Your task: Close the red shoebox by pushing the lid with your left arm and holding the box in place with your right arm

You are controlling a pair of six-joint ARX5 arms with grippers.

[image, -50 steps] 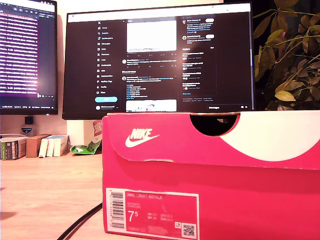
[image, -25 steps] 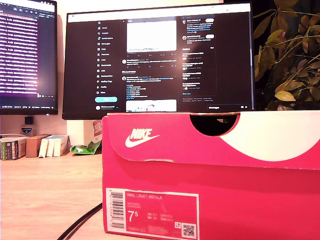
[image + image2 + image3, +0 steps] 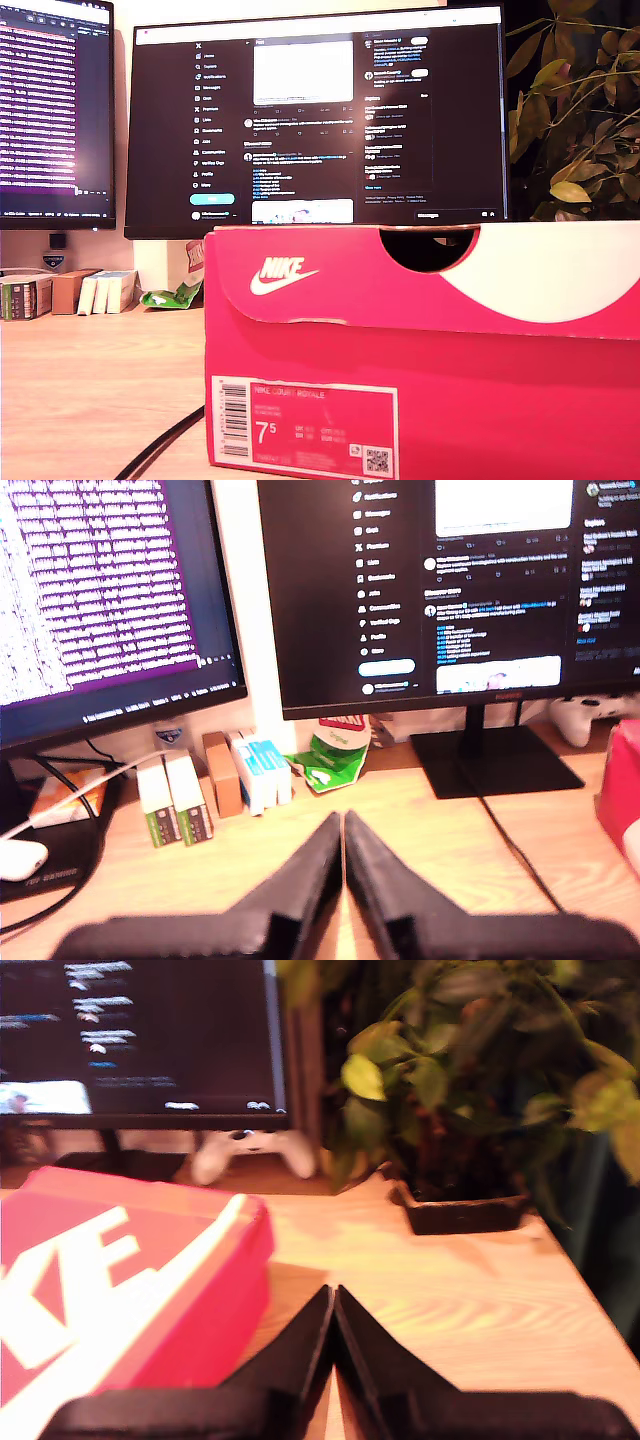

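The red shoebox (image 3: 420, 350) fills the lower part of the exterior view, its lid (image 3: 330, 275) lying flat on top. No arm shows in that view. In the first wrist view my first gripper (image 3: 343, 825) is shut with nothing in it, above the wooden desk, and a red corner of the shoebox (image 3: 622, 780) sits off to one side. In the second wrist view my second gripper (image 3: 332, 1300) is shut and empty, beside the shoebox lid (image 3: 120, 1270) with its white logo.
Two monitors (image 3: 315, 120) stand behind the box. Small cartons (image 3: 215, 780) and a green packet (image 3: 330, 760) lie by the monitor stand (image 3: 495, 760). A potted plant (image 3: 460, 1110) and a white game controller (image 3: 250, 1155) sit near my second gripper. A black cable (image 3: 160, 445) crosses the desk.
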